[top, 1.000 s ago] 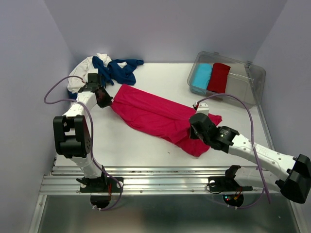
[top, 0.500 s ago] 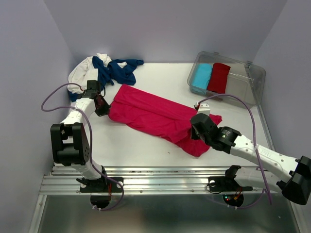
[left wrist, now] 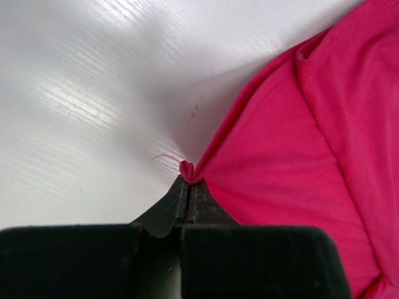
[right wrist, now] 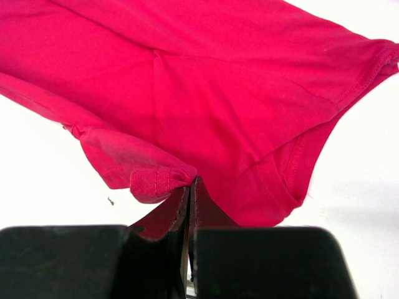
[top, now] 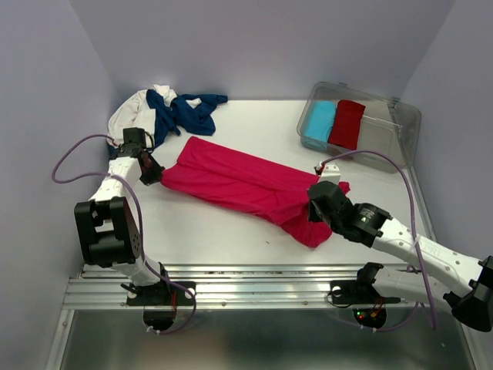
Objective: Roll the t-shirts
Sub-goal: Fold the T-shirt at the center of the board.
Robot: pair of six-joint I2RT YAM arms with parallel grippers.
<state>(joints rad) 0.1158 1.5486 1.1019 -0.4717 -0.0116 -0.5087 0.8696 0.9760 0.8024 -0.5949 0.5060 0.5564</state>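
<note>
Pink-red t-shirt (top: 246, 187): lies mid-table as a long, creased band, running from far-left to near-right. It is bunched along its length, not spread flat. No roll started.

Left gripper (left wrist: 187, 185): jaws pinched tight on a small nub of the shirt's left edge, a loose thread sticking out beside it. Cloth fans away from the tips, low over the table (top: 223, 239).

Right gripper (right wrist: 190, 187): jaws closed on a folded hem at the near-right end, with a sleeve opening just beside it.

We judge the step in hand to be stretching the shirt out between the two arms, ahead of any folding or rolling. Next move, as we read it: draw the ends apart enough to take out the creases, set the cloth flat, then let go without dragging it back into a bunch. The grips are thin and could slip.

Around: navy blue t-shirt (top: 189, 112) and cream-white t-shirt (top: 127, 116) are heaped at the far-left corner, near the left arm; a wide pull that way could snag them. Clear bin (top: 404, 123) at far right holds a light-blue roll (top: 320, 122) and a darker red roll (top: 347, 123), well apart from the work. The right arm's cable (top: 370, 154) arcs above the shirt's near-right end.
</note>
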